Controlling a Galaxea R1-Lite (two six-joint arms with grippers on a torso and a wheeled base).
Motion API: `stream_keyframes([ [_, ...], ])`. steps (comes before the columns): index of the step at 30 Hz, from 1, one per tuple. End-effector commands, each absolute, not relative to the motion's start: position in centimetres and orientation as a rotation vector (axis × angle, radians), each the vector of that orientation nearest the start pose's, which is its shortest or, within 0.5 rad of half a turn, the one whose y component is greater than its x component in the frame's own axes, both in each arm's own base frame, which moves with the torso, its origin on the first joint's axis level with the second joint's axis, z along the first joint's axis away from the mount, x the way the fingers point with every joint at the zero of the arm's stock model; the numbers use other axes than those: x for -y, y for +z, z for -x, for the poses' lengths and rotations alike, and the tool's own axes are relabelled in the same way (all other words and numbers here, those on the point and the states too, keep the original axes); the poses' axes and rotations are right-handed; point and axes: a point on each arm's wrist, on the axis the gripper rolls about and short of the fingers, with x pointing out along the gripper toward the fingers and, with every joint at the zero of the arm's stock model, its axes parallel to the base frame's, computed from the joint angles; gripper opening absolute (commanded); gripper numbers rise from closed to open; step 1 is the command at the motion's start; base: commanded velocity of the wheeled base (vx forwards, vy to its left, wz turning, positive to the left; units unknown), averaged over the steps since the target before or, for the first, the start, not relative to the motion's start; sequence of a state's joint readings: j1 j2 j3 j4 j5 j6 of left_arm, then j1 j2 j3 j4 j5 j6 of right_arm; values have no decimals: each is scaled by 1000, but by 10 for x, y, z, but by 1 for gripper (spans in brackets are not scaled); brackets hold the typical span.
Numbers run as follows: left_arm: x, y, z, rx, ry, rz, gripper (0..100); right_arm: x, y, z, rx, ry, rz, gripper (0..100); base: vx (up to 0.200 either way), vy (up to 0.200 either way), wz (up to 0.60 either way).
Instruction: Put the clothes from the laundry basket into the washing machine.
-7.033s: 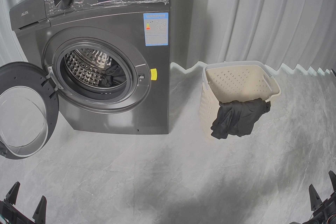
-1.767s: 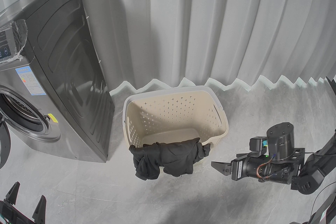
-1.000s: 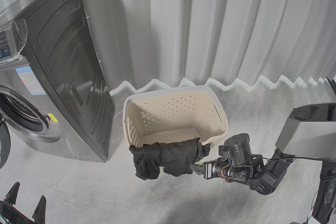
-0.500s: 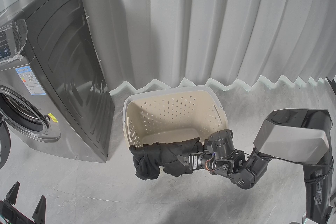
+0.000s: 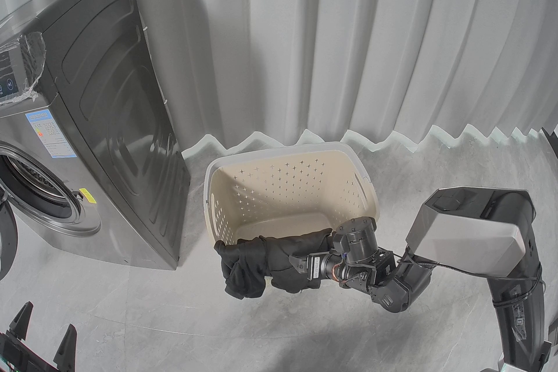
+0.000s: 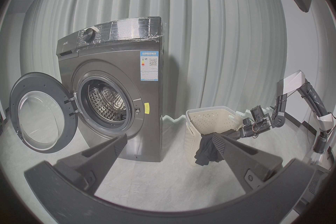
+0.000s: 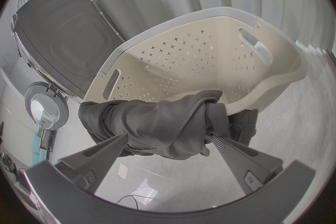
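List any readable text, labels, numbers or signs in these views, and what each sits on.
No text reads legibly in these views.
Blue-and-white label on the washing machine front: code square and fine print, too small to read.
Yellow sticker beside the door opening: too small.
Control panel under plastic wrap: icons only, blurred.
Small logo on the drawer front: too small to make out.
Laundry basket and dark garment: no print.

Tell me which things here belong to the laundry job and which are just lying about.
Job: dark garment, laundry basket, washing machine, open door, right tool.
Just about: white curtain, paper scraps, left tool.
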State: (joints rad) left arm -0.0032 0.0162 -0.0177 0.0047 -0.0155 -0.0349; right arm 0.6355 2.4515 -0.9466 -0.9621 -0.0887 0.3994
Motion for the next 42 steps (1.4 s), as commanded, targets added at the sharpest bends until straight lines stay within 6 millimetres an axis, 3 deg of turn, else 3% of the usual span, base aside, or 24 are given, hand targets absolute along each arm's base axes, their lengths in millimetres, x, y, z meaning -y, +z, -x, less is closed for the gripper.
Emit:
stream_keyframes([
  [1,0,76,23,-2,-18,35,100,-242,-34,-333,-602,420,-189,100,0,0,0],
  [10,0,76,23,-2,-17,35,100,-245,-36,-336,-598,421,-201,100,0,0,0],
  [11,0,75,23,-3,-17,35,100,-245,-37,-336,-599,420,-203,0,0,0,0],
  [22,0,76,23,-2,-17,35,100,-247,-34,-335,-560,438,-217,0,0,0,0],
  [29,0,76,23,-2,-15,37,100,-247,-32,-322,-560,456,-210,0,0,0,0],
  [35,0,75,23,-3,-12,37,100,-244,29,-291,-452,521,-241,0,0,0,0],
  [36,0,75,23,-3,-12,37,100,-244,29,-291,-452,521,-241,0,0,0,0],
  [40,0,75,23,-3,-12,38,100,-220,86,-253,-310,560,-220,0,0,0,0],
  [41,0,75,23,-3,-12,38,100,-220,86,-253,-310,560,-220,0,0,0,0],
  [42,0,76,23,-3,-12,38,100,-207,110,-240,-220,560,-222,0,0,0,0],
])
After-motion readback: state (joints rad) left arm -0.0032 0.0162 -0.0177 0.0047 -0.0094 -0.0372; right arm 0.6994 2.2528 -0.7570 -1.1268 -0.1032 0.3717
